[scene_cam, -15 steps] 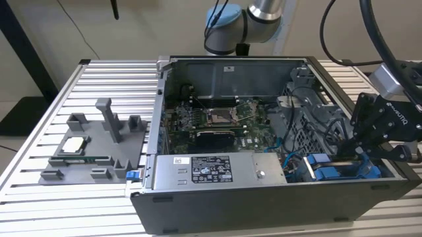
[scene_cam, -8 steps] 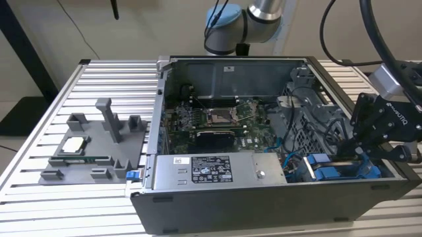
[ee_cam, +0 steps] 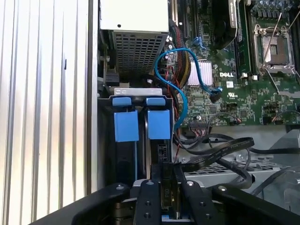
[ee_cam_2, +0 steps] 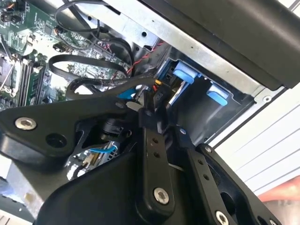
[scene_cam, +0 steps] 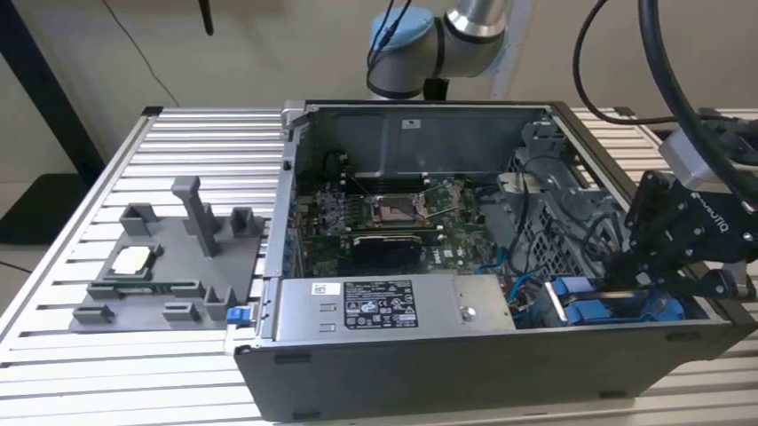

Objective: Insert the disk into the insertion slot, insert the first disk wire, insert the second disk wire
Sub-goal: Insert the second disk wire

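The robot's hand (scene_cam: 681, 266) is low at the corner of the open computer case (scene_cam: 474, 364), on the exterior view's right. It sits right over the insertion slot (ee_cam: 136, 96), the grey metal bay beside the power-supply box (scene_cam: 379, 306).

The disk (ee_cam: 157, 124) is already down in that slot. Two blue carrier tabs stick up side by side, but only one drive stands there. The hand is low because the plug end of the drive is deep in the case.

In the first wrist view the two black fingers (ee_cam: 149, 201) stand close together around a small dark plug (ee_cam: 168, 194). It looks like a disk wire plug, held right above the drive. The hand is nearly closed on it, pinching it thin.

The second wrist view looks from the side. There the fingers (ee_cam_2: 151, 140) meet at the plug near a blue tab (ee_cam_2: 183, 72).

The first wrist view also shows a thin blue cable (ee_cam: 176, 77) looping over the green motherboard (ee_cam: 243, 89). The exterior view shows the whole case on the ribbed metal desk (scene_cam: 177, 142), and a grey parts tray (scene_cam: 166, 266) lying well apart.
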